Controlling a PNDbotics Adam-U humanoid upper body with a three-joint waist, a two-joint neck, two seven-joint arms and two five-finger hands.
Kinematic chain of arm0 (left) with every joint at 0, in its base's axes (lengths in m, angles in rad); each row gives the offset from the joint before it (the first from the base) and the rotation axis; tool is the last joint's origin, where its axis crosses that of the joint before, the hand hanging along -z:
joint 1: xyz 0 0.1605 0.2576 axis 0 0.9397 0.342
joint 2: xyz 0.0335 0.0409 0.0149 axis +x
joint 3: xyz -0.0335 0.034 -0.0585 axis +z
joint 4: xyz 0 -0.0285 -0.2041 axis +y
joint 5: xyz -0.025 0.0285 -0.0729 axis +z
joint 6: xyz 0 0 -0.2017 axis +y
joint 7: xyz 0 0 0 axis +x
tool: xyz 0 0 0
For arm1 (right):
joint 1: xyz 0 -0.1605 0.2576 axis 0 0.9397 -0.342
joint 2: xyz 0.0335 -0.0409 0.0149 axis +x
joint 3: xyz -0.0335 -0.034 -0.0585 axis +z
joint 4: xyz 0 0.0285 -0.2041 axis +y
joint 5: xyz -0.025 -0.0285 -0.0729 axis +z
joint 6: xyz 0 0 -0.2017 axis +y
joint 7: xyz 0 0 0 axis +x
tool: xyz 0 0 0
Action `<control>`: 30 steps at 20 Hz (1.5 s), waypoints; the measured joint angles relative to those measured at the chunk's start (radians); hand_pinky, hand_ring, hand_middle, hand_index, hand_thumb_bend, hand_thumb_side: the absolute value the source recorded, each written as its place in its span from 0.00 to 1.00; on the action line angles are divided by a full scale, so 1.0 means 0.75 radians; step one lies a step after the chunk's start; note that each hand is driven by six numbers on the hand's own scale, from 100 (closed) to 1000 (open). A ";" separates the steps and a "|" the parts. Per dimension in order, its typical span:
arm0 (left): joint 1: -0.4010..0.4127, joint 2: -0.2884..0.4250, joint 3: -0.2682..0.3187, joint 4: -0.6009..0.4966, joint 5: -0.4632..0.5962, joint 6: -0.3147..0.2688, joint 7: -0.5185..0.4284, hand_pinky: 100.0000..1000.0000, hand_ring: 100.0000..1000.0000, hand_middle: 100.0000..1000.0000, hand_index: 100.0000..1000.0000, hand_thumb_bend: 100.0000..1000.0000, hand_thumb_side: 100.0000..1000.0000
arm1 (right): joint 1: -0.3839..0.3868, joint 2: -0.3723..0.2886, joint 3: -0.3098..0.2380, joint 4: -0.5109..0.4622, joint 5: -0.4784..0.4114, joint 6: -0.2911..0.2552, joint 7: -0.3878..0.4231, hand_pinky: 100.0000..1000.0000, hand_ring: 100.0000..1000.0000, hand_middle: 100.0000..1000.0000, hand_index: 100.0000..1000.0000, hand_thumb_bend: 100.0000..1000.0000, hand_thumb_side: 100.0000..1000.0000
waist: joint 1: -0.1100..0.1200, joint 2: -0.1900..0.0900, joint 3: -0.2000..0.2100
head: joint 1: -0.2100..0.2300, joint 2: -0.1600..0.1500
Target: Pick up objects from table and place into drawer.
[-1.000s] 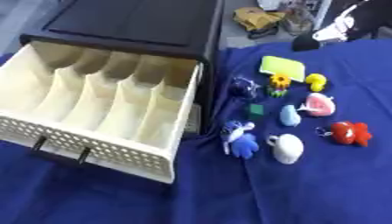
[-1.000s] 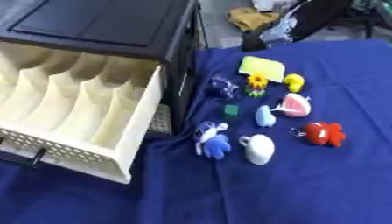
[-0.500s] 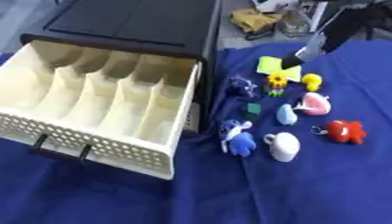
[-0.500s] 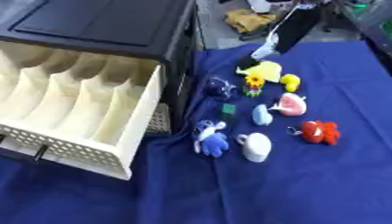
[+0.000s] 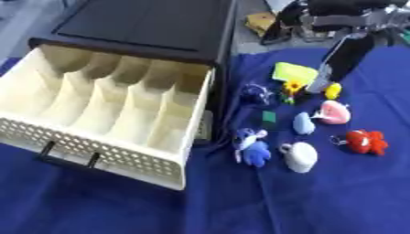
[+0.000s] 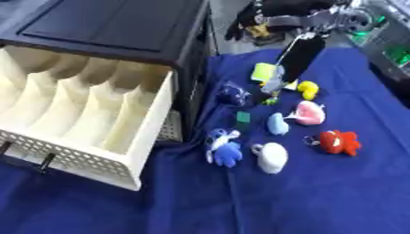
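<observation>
Small flower-shaped toy (image 5: 292,87) with yellow petals, standing on the blue cloth (image 5: 336,201) among the scattered items, just right of the dark blue toy (image 5: 255,91), just below the yellow-green flat piece (image 5: 294,72) and left of the yellow duck (image 5: 332,90). Right hand (image 5: 322,82) reaching down from the upper right, dark forearm slanting toward the cloth, pale fingertips well above the flower and the duck; no contact. Fingers too indistinct to call open or closed; nothing seen held. Open drawer (image 5: 104,151) well apart to the left, cream compartments apparently empty. Judged: flower lies well below the hand, a move down needed. Left hand not seen.
</observation>
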 measured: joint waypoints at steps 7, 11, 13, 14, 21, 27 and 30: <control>-0.008 -0.002 -0.007 0.000 0.006 0.011 -0.005 0.84 0.90 0.74 0.91 0.61 1.00 | -0.001 -0.001 0.090 -0.140 0.016 0.307 0.024 0.71 0.81 0.58 0.83 0.81 0.62 | 0.001 0.000 0.004 | 0.000 -0.013; -0.012 -0.002 -0.008 0.000 0.014 0.019 -0.007 0.84 0.90 0.73 0.91 0.61 1.00 | -0.002 0.011 0.119 -0.192 0.044 0.426 0.066 0.70 0.81 0.53 0.82 0.80 0.61 | -0.002 0.000 0.003 | 0.000 -0.025; -0.012 -0.003 -0.008 0.000 0.019 0.024 -0.008 0.84 0.90 0.73 0.91 0.61 1.00 | 0.000 0.012 0.128 -0.211 0.045 0.472 0.087 0.69 0.81 0.51 0.81 0.80 0.60 | -0.005 0.000 0.001 | 0.000 -0.032; -0.013 -0.004 -0.008 0.000 0.023 0.026 -0.008 0.84 0.90 0.73 0.91 0.61 1.00 | 0.002 0.014 0.129 -0.217 0.044 0.493 0.097 0.69 0.82 0.50 0.80 0.81 0.57 | -0.005 -0.001 0.000 | 0.000 -0.036; -0.016 -0.013 -0.007 0.000 0.038 0.031 -0.007 0.84 0.90 0.73 0.91 0.61 1.00 | 0.049 0.026 0.146 -0.222 0.005 0.596 0.149 0.68 0.82 0.49 0.80 0.82 0.51 | -0.004 -0.007 -0.005 | -0.007 -0.043; -0.021 -0.014 -0.007 0.000 0.048 0.035 -0.012 0.84 0.90 0.73 0.90 0.61 1.00 | 0.082 0.054 0.164 -0.198 -0.013 0.624 0.175 0.67 0.81 0.51 0.78 0.83 0.45 | -0.002 -0.007 -0.006 | -0.018 -0.041; -0.023 -0.019 -0.007 0.000 0.050 0.037 -0.014 0.84 0.90 0.73 0.90 0.60 1.00 | 0.098 0.071 0.171 -0.180 -0.016 0.632 0.183 0.67 0.81 0.51 0.77 0.84 0.43 | 0.000 -0.006 -0.004 | -0.024 -0.041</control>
